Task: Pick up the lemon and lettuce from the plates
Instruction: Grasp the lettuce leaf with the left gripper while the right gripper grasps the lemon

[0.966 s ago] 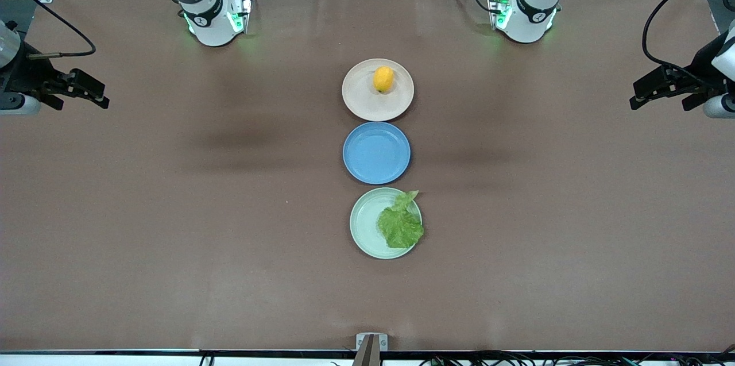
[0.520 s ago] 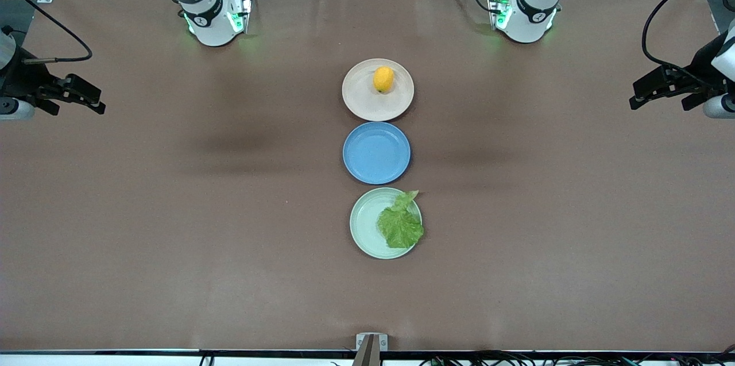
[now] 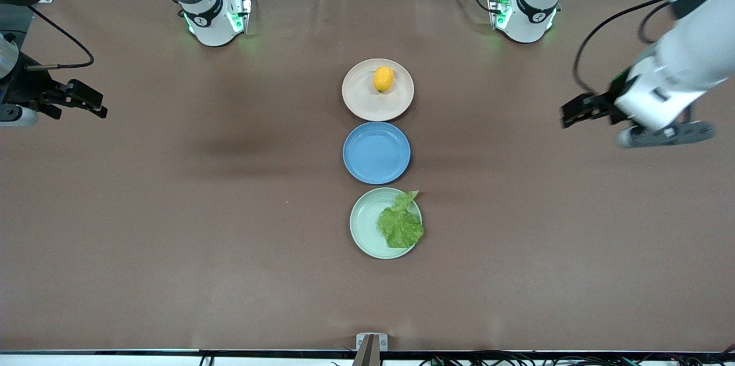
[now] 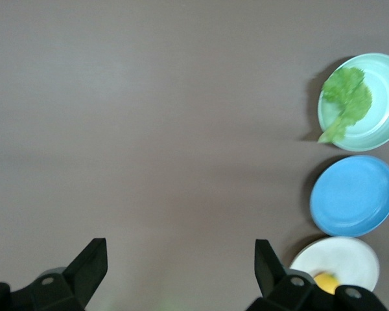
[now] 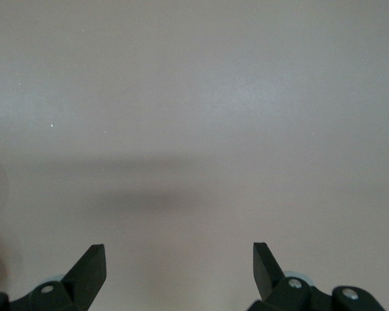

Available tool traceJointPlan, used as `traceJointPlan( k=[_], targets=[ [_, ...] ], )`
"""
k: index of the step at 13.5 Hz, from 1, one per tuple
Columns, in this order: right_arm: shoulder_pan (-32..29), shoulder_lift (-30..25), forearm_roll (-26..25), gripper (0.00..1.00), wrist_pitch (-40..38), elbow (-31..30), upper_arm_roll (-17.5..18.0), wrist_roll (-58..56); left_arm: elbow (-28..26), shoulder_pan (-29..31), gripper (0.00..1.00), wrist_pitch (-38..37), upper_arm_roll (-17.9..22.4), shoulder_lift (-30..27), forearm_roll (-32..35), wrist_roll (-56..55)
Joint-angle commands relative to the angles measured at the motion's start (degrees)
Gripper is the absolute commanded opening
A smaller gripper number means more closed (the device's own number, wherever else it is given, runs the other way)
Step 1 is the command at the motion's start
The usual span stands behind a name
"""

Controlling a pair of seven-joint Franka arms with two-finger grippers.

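Note:
The lemon (image 3: 383, 79) lies on the beige-pink plate (image 3: 367, 103), the plate nearest the robots' bases. The lettuce (image 3: 400, 223) lies on the mint green plate (image 3: 364, 222), nearest the front camera, its stem tip over the rim. My left gripper (image 3: 572, 112) is open and empty, in the air over bare table toward the left arm's end. Its wrist view shows the lettuce (image 4: 347, 97), the mint plate (image 4: 384, 133), the lemon (image 4: 326, 282) and the beige plate (image 4: 340, 254) ahead of the open left gripper (image 4: 180, 259). My right gripper (image 3: 95, 103) is open and empty over the right arm's end; its view shows the open right gripper (image 5: 179, 262) over bare table.
A blue plate (image 3: 376, 153) with nothing on it sits between the two task plates, and also shows in the left wrist view (image 4: 353, 194). The three plates form a line down the table's middle. Brown table surface lies on both sides of them.
My left arm has swung in from the table's end toward the plates, and its wrist has turned. My right gripper has shifted only slightly. Lemon and lettuce have not moved.

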Motion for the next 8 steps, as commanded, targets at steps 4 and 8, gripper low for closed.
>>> traceJointPlan(
  k=[4, 8],
  targets=[
    [-0.9, 0.6, 0.0, 1.00, -1.0, 1.1, 0.7, -0.2, 5.3, -10.4, 1.00, 16.1, 0.1, 16.5, -0.4, -18.3],
    [-0.9, 3.7, 0.0, 1.00, -0.8, 2.0, 0.7, -0.3, 6.2, -14.2, 1.00, 32.5, 0.1, 25.6, -0.5, -26.6]
  ],
)
